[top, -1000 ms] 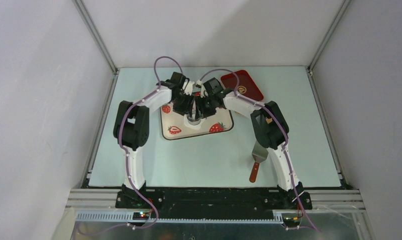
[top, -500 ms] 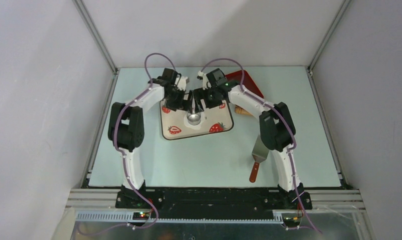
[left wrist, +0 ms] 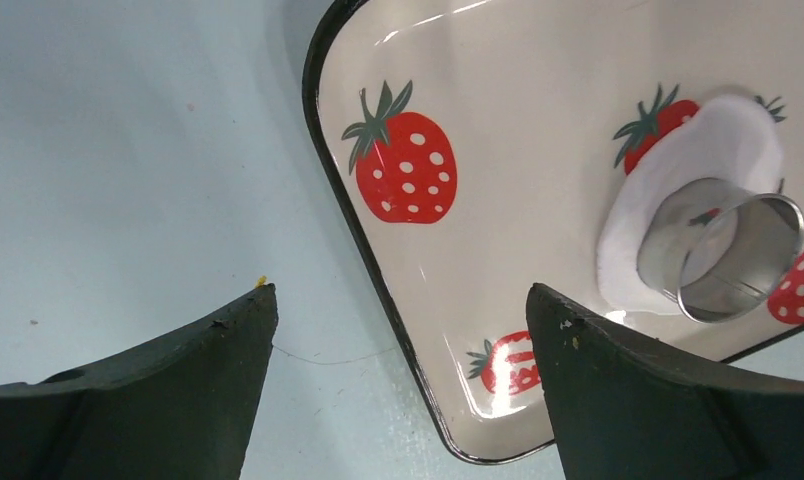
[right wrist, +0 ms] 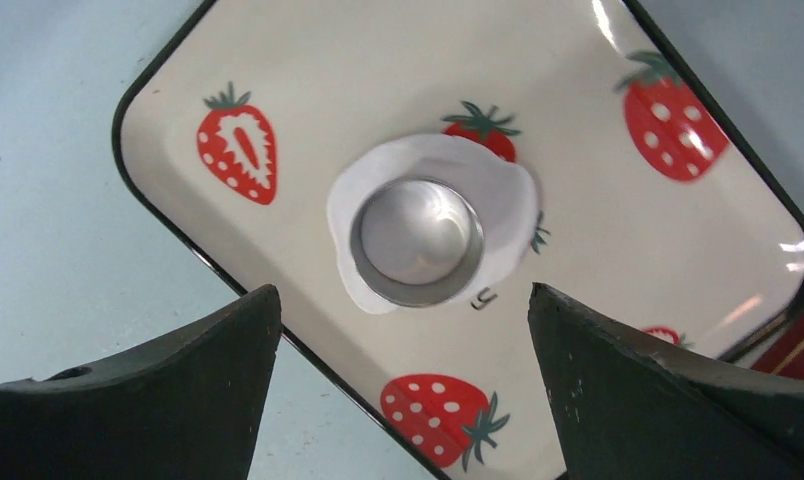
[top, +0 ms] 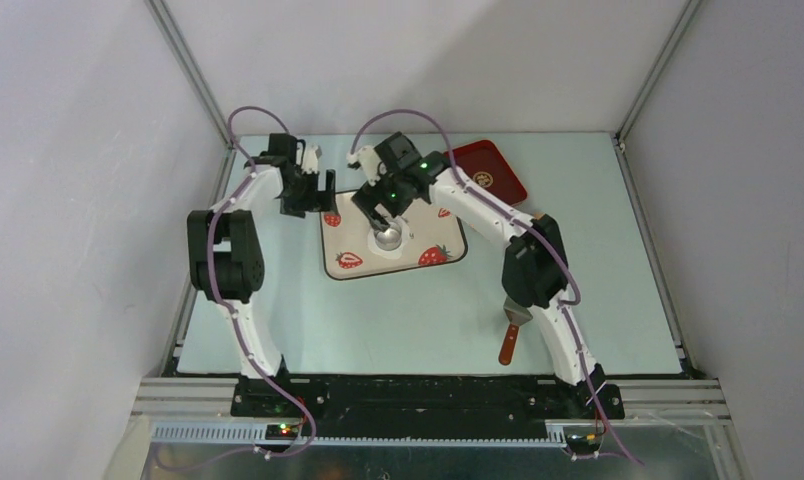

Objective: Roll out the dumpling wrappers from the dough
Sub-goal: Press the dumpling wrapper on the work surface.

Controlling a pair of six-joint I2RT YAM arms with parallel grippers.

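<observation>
One thin, flat white dumpling wrapper (right wrist: 508, 195) with uneven edges lies in the middle of the strawberry-print tray (right wrist: 618, 250). A small silvery round cup (right wrist: 418, 240) stands on it, mouth up. My right gripper (right wrist: 403, 290) hovers open just above the cup and wrapper, with nothing between its fingers. My left gripper (left wrist: 400, 290) is open too, over the tray's left edge and the table beside it. It is well off to the side of the cup (left wrist: 723, 250) and wrapper (left wrist: 718, 150). From above, the left gripper (top: 313, 195) is over the left edge of the tray (top: 448, 255) and the right gripper (top: 381, 208) is over the cup (top: 387, 237). No separate lump of dough is in view.
A dark red tray (top: 490, 170) lies at the back right, partly behind the right arm. A spatula with a red handle (top: 513, 328) lies on the table close to the right arm's lower links. The enclosure's walls stand close on both sides.
Both grippers opened and came off the cup. The left arm swung left, to the tray's left edge. The right gripper shifted a little left and stays above the cup.
</observation>
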